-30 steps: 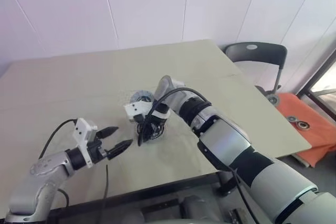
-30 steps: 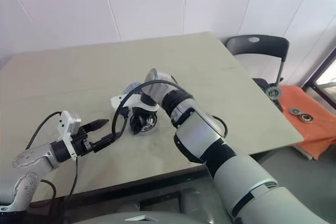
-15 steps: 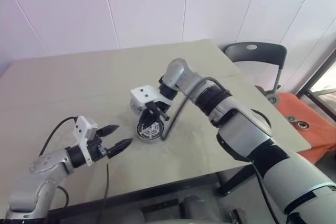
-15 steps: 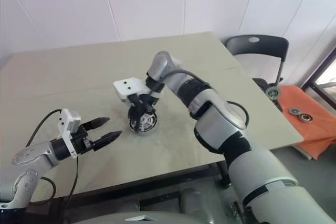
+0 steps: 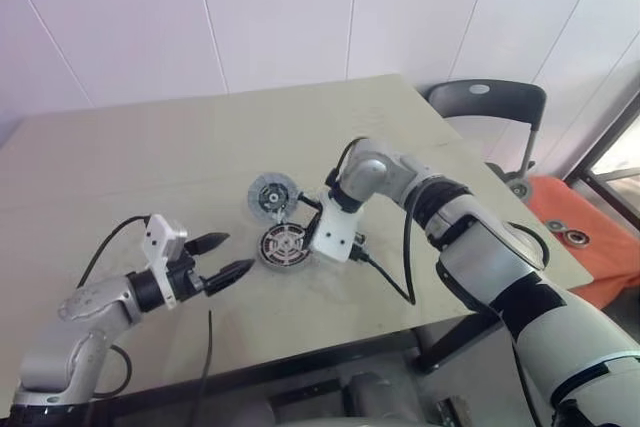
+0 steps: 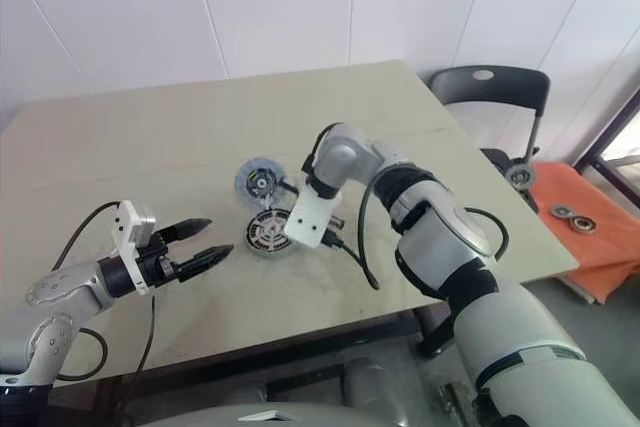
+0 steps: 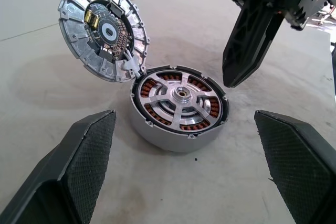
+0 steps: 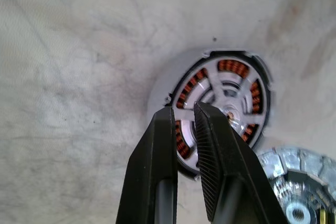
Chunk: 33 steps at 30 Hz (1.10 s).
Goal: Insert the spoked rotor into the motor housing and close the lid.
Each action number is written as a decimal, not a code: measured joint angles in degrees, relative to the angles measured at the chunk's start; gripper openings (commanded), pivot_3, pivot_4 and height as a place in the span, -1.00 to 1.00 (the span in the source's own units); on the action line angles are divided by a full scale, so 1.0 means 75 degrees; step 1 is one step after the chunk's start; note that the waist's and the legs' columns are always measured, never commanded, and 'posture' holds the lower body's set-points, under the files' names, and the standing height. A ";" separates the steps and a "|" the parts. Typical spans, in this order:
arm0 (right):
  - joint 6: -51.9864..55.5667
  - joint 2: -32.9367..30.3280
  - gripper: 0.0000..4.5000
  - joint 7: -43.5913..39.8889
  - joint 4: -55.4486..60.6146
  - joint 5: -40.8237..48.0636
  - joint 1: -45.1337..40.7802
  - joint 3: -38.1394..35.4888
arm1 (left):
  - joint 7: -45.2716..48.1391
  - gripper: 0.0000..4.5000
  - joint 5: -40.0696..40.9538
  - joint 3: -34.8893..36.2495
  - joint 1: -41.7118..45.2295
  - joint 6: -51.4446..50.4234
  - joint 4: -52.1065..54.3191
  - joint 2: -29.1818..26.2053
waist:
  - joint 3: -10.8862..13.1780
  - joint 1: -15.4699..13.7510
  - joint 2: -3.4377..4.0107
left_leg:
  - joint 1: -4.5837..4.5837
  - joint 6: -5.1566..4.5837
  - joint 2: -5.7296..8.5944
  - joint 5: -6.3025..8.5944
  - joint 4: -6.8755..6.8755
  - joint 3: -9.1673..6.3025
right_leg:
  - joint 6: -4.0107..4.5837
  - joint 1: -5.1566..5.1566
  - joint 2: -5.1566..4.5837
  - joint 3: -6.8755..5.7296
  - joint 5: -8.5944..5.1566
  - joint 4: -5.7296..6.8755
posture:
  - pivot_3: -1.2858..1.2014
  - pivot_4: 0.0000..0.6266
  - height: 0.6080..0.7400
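The motor housing (image 7: 157, 137) is a short silver puck on the table. The spoked rotor (image 7: 180, 95) sits inside it, with copper windings showing between its silver spokes. The lid (image 7: 102, 30) stands tilted open at the housing's far rim, its inner face with a dark circuit board showing. My right gripper (image 8: 182, 109) points down over the housing's edge, shut with nothing between its fingers. My left gripper (image 5: 233, 255) is open and empty, level with the table and aimed at the housing from a short way off.
A cable (image 5: 385, 272) from my right wrist loops above the table beside the housing. A black chair (image 5: 487, 107) stands past the table's right corner. An orange mat (image 5: 590, 237) with round metal parts lies at the right.
My right wrist has rolled and the gripper has swung right, off the top of the housing, which now lies flat with the rotor showing. The left gripper has stayed put.
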<state>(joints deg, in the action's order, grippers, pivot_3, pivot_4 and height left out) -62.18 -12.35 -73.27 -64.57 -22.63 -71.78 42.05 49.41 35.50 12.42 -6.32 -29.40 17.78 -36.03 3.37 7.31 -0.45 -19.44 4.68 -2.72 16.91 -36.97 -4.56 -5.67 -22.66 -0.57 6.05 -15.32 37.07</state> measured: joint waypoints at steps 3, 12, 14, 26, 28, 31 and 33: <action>-0.0156 0.0004 -0.72 0.0514 -0.0153 -0.0461 -0.0012 0.0079 | 0.0023 1.00 0.0000 -0.0003 -0.0001 -0.0005 -0.0020 0.0000 | 0.0000 -0.0003 0.0000 | 0.0003 0.0000 0.0000 0.0000 -0.0001 0.0000 | 0.0003 0.0003 0.0000 0.0001 -0.0001 0.0000 | 0.03 -1.00 1.00; -0.0081 0.0059 -0.72 0.1799 -0.0595 -0.1649 -0.0370 0.0368 | 0.0018 1.00 0.0000 -0.0011 -0.0063 -0.0010 -0.0031 -0.0002 | 0.0000 -0.0020 0.0001 | 0.0010 -0.0001 0.0001 -0.0001 -0.0005 -0.0001 | 0.0010 0.0012 0.0000 0.0004 -0.0003 -0.0002 | 0.03 -1.00 1.00; -0.0073 0.0069 -0.72 0.1842 -0.0641 -0.1748 -0.0417 0.0406 | 0.0012 1.00 0.0000 -0.0011 -0.0078 -0.0010 -0.0031 -0.0002 | 0.0000 -0.0020 0.0000 | 0.0009 -0.0001 0.0002 -0.0001 -0.0005 -0.0001 | 0.0010 0.0012 -0.0001 0.0004 -0.0003 -0.0004 | 0.03 -1.00 1.00; -0.0273 0.0096 -0.72 0.0976 -0.0739 -0.1384 -0.0638 0.0255 | 0.0001 1.00 0.0000 -0.0009 -0.0106 -0.0005 -0.0030 0.0016 | 0.0002 -0.0007 0.0004 | 0.0009 -0.0001 0.0002 -0.0001 -0.0002 -0.0003 | 0.0009 0.0010 0.0000 0.0003 -0.0002 -0.0002 | 0.03 -1.00 1.00; -0.0308 0.0101 -0.72 0.0797 -0.0738 -0.1257 -0.0638 0.0216 | 0.0002 1.00 -0.0001 -0.0012 -0.0087 0.0000 -0.0030 0.0020 | 0.0003 -0.0001 0.0006 | 0.0009 -0.0001 0.0002 -0.0001 -0.0003 -0.0003 | 0.0009 0.0010 0.0000 0.0003 -0.0002 -0.0002 | 0.03 -1.00 1.00; -0.0300 0.0103 -0.72 0.0655 -0.0732 -0.1083 -0.0639 0.0079 | 0.0004 1.00 -0.0001 -0.0015 -0.0072 0.0008 -0.0031 0.0021 | 0.0003 -0.0001 0.0005 | 0.0009 -0.0001 0.0002 -0.0001 -0.0002 -0.0003 | 0.0009 0.0010 0.0000 0.0003 -0.0002 -0.0002 | 0.03 -1.00 1.00; -0.0250 0.0097 -0.72 0.0612 -0.0732 -0.1083 -0.0639 0.0065 | 0.0005 1.00 -0.0002 -0.0020 -0.0036 0.0012 -0.0032 0.0026 | 0.0003 -0.0005 0.0006 | 0.0008 -0.0001 0.0002 -0.0001 -0.0002 -0.0003 | 0.0009 0.0009 0.0000 0.0003 -0.0002 -0.0002 | 0.03 -1.00 1.00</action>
<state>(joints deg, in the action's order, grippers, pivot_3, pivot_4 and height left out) -64.06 -11.62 -68.69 -70.06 -30.75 -76.57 42.54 49.45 35.49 12.27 -6.59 -29.31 17.53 -35.83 3.40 7.27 -0.40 -19.37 4.67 -2.71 16.91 -36.98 -4.58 -5.60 -22.59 -0.57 6.07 -15.34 37.06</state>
